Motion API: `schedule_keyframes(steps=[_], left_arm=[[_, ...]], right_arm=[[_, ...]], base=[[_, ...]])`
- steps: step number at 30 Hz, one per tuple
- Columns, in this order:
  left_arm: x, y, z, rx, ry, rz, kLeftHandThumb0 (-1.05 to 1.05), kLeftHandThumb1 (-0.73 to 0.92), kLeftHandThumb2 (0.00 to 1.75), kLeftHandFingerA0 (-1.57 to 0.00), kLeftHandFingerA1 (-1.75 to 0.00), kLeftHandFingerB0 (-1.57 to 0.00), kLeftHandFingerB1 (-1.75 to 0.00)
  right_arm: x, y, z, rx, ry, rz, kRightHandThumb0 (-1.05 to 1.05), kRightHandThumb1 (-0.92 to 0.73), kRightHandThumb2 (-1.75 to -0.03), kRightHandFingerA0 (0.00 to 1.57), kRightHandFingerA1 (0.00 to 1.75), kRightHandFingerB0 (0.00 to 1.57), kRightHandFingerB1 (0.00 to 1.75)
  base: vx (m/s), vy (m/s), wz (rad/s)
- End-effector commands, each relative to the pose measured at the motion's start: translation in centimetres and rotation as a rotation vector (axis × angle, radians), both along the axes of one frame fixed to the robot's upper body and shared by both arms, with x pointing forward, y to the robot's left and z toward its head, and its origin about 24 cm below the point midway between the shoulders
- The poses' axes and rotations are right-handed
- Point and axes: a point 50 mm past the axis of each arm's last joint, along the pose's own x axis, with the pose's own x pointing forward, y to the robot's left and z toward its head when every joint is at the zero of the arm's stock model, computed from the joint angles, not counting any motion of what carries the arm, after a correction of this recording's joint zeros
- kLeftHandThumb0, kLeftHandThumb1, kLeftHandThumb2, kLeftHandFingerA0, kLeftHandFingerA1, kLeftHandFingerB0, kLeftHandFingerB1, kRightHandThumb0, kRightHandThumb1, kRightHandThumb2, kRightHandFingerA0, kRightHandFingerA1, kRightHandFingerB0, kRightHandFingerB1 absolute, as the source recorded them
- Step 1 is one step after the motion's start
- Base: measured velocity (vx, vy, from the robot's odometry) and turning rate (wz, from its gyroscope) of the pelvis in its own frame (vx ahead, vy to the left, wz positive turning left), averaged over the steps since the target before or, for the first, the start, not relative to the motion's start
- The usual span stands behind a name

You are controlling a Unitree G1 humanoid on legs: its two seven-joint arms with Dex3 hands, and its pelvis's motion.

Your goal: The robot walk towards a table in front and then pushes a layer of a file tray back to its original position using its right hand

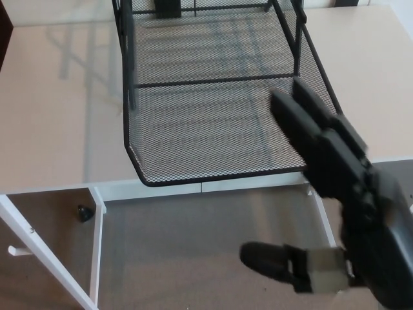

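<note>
— Right hand point(335, 213)? 
— Spread wide, holding nothing; two fingers point(303, 123) over the pulled-out tray layer point(213, 129) at its front right corner, thumb below the table point(51, 129) edge.
— Tray layer? 
— Jutting past the table's front edge, on the file tray point(206, 19) frame.
— Room? 
— Bare tabletop left and right.

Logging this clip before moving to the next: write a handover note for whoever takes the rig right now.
Right hand: open, holding nothing, raised at the front right corner of the pulled-out mesh layer; contact not clear.
Left hand: not in view.
The file tray stands on the white table; its layer juts forward over the table's front edge.
Done: the robot is at the table.
Left: push the layer back in.
</note>
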Motion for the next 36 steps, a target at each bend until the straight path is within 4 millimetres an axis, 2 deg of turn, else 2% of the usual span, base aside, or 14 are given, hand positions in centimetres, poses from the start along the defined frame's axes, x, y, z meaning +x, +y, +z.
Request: schedule_keyframes(steps=[1,5,13,20,34,35,36], left_arm=[[0.8,0.4,1.3,0.011,-0.016,-0.083,-0.41,0.63,0.68,-0.22,-0.39,-0.19,-0.36],[1.1,0.3,1.3,0.023,-0.034,-0.102,-0.44,0.61,0.69,-0.23,-0.41,-0.2,-0.38],[1.3,0.2,1.4,0.019,-0.039,-0.107,-0.45,0.61,0.7,-0.22,-0.41,-0.19,-0.38],[1.7,0.1,1.5,0.007,-0.048,-0.103,-0.45,0.6,0.69,-0.22,-0.41,-0.19,-0.38],[2.5,0.0,1.9,0.014,-0.053,-0.126,-0.46,0.59,0.71,-0.22,-0.41,-0.19,-0.38],[2.5,0.0,1.9,0.015,-0.053,-0.129,-0.47,0.59,0.7,-0.22,-0.41,-0.19,-0.38],[2.5,0.0,1.9,0.015,-0.054,-0.13,-0.41,0.65,0.6,-0.27,-0.36,-0.2,-0.32]], right_arm=[[7.3,3.5,-2.7,-0.674,-0.007,-0.377,-0.58,-0.36,-0.69,0.0,0.0,0.04,0.1],[9.2,3.8,-3.3,-0.741,0.0,-0.436,-0.58,-0.38,-0.71,0.0,0.0,0.0,0.08],[10.9,4.0,-4.1,-0.784,0.037,-0.463,-0.58,-0.38,-0.71,0.0,0.0,0.0,0.07],[12.3,4.1,-4.0,-0.86,0.022,-0.513,-0.62,-0.39,-0.73,0.0,0.0,0.01,0.08],[13.6,4.3,-3.2,-0.946,0.065,-0.542,-0.68,-0.42,-0.76,0.0,0.0,0.0,0.02],[13.6,4.3,-3.3,-0.958,0.068,-0.541,-0.7,-0.42,-0.77,0.0,0.0,0.0,0.02],[13.7,4.2,-3.3,-0.973,0.072,-0.543,-0.72,-0.43,-0.78,0.0,0.0,0.0,0.0]], base=[[0.0,0.0,0.0],[0.0,0.0,0.0],[0.0,0.0,0.0],[0.0,0.0,0.0],[0.0,0.0,0.0],[0.0,0.0,0.0],[0.0,0.0,0.0]])
